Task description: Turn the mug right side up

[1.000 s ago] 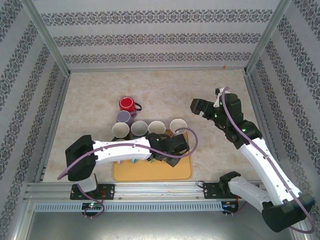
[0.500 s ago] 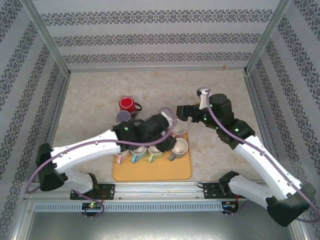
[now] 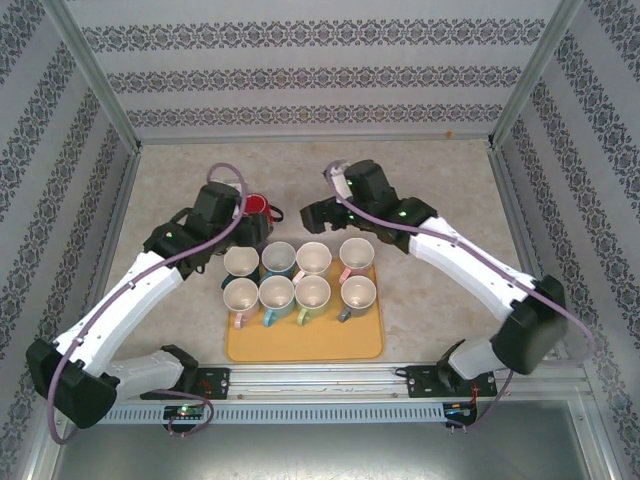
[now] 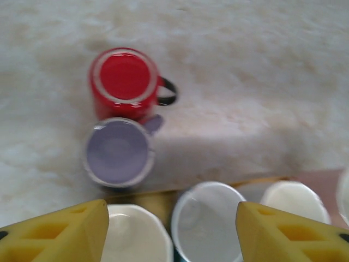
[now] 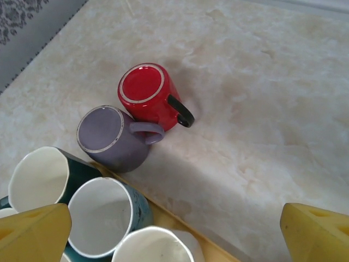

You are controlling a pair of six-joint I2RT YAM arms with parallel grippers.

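Observation:
Two mugs stand upside down on the table behind the tray: a red mug [image 3: 260, 207] [image 4: 124, 79] [image 5: 144, 93] with a black handle and, touching it, a purple mug [image 4: 117, 153] [image 5: 109, 136]. My left gripper [image 3: 240, 240] [image 4: 172, 232] hovers just in front of them, open, with nothing between its yellow fingers [image 4: 54, 234]. My right gripper [image 3: 312, 218] [image 5: 174, 237] hangs to their right, wide open and empty, apart from both mugs.
A yellow tray [image 3: 300, 345] near the front edge carries several upright mugs in two rows [image 3: 312, 258]. Its back edge lies close to the purple mug. Bare table stretches to the right and behind [image 3: 430, 170]. Patterned walls enclose the sides.
My left arm has swung from over the tray to the back left, above the upside-down mugs, its jaws now wider. My right arm has moved left toward the same mugs.

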